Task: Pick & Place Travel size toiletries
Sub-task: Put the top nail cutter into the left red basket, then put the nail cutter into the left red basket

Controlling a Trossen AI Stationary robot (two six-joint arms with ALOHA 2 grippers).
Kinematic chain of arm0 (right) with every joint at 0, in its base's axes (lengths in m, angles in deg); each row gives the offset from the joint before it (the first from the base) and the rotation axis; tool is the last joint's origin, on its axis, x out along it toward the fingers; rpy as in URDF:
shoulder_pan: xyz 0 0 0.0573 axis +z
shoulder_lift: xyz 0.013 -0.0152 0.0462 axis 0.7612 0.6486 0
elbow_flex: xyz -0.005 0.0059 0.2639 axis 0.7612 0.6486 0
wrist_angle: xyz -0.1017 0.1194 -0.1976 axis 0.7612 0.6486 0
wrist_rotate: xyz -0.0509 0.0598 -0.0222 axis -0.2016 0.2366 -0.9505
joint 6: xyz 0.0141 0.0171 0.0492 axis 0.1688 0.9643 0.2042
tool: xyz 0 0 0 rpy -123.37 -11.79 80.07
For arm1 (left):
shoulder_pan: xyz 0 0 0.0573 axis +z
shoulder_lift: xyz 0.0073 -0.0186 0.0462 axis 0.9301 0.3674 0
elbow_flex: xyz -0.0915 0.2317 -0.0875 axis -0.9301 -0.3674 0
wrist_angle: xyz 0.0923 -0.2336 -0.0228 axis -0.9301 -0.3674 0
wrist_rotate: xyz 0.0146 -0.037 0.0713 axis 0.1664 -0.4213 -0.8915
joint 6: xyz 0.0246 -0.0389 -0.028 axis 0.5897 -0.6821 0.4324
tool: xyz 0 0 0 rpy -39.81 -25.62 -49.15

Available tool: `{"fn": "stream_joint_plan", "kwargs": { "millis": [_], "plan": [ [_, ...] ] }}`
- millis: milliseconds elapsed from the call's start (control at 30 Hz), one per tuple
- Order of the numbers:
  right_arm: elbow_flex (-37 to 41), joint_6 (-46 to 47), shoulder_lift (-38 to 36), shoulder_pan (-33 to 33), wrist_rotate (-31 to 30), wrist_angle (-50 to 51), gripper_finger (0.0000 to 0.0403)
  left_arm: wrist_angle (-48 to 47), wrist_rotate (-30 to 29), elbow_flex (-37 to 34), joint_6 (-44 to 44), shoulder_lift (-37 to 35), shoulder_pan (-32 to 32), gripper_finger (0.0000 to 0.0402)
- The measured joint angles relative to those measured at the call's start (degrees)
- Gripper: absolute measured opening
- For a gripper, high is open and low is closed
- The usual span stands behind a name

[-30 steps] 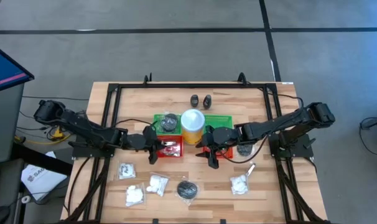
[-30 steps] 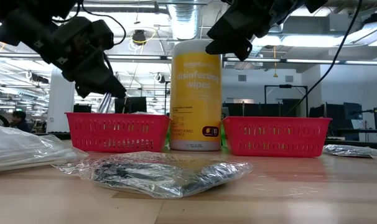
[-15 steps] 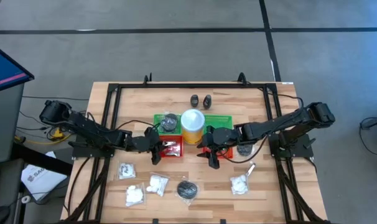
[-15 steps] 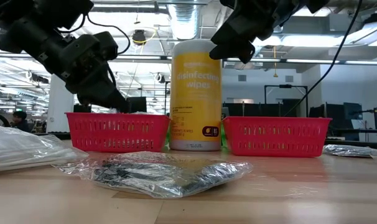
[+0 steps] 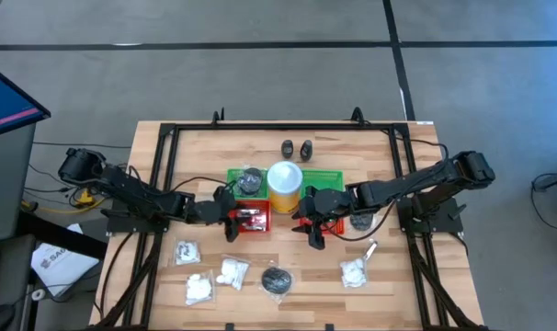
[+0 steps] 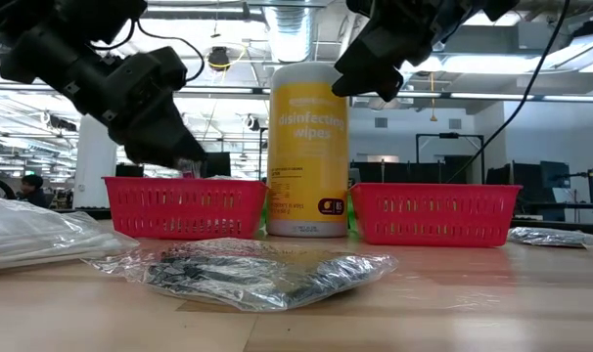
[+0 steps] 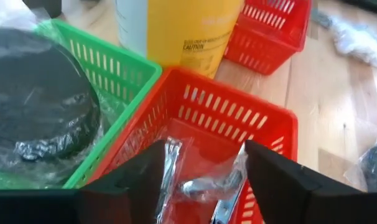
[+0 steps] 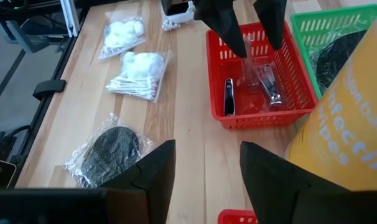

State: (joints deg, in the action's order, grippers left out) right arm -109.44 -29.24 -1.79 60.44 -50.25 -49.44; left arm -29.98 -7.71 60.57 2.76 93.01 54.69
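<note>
Toiletries lie spread over my table, and I take them from left to right. Farthest out from my left gripper (image 5: 231, 221), toward the table's front edge, I see three clear packets of white lumps (image 5: 186, 251), (image 5: 198, 288) and (image 5: 232, 272); the right wrist view shows one holding cotton swabs (image 8: 140, 84). My left gripper hangs over the left red basket (image 5: 260, 226) with its fingers (image 7: 135, 182) spread, nothing pinched between them. Right below them lie clear-wrapped silvery metal items (image 7: 204, 186) in that basket. Just behind the basket a dark round pad in wrap (image 5: 250, 180) sits in the green tray (image 5: 234, 176), beside the yellow wipes can (image 5: 284, 187). Near the front edge, between my two grippers, lies another wrapped dark pad (image 5: 278, 279). Two tiny black bottles (image 5: 296, 148) stand well behind the can, near the far edge.

My right gripper (image 5: 313, 232) hovers just right of the can, above the right red basket (image 6: 434, 213), fingers (image 8: 146, 175) spread and empty. Close beside its arm lies a dark wrapped item (image 5: 359, 221). Farther right, toward the front, I see a small silvery tube (image 5: 370, 248) and one more packet of white lumps (image 5: 353, 271), near each other.
</note>
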Motion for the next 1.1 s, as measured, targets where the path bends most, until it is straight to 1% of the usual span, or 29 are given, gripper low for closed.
{"fn": "stream_joint_plan", "kwargs": {
  "millis": [100,200,267,500,800,967,1100],
  "plan": [
    [0.01,0.02,0.00,0.00,0.00,0.42,0.0167,3.89,-0.39,0.00,0.42,-0.22,0.02,0.0240],
    [0.01,0.04,0.00,-0.02,0.00,2.00,0.0166,6.95,-0.41,0.07,4.15,-0.22,0.07,0.0253],
    [0.01,0.17,-0.11,-0.07,0.00,3.14,0.0167,7.39,-0.39,0.07,5.55,-0.22,0.07,0.0257],
    [-0.10,4.07,-2.32,-0.07,0.00,9.45,0.0162,8.16,-0.47,0.07,5.72,-0.22,0.07,0.0260],
    [-0.02,12.87,-7.06,0.06,0.00,26.38,0.0157,10.46,-0.54,0.04,5.70,-0.22,0.07,0.0260],
    [0.01,17.02,-7.57,0.83,0.02,35.33,0.0158,11.02,-0.56,0.04,5.71,-0.22,0.07,0.0260],
    [0.01,18.97,-7.41,2.22,0.00,39.89,0.0155,11.26,-0.56,0.04,5.70,-0.22,0.07,0.0260]
  ]
}}
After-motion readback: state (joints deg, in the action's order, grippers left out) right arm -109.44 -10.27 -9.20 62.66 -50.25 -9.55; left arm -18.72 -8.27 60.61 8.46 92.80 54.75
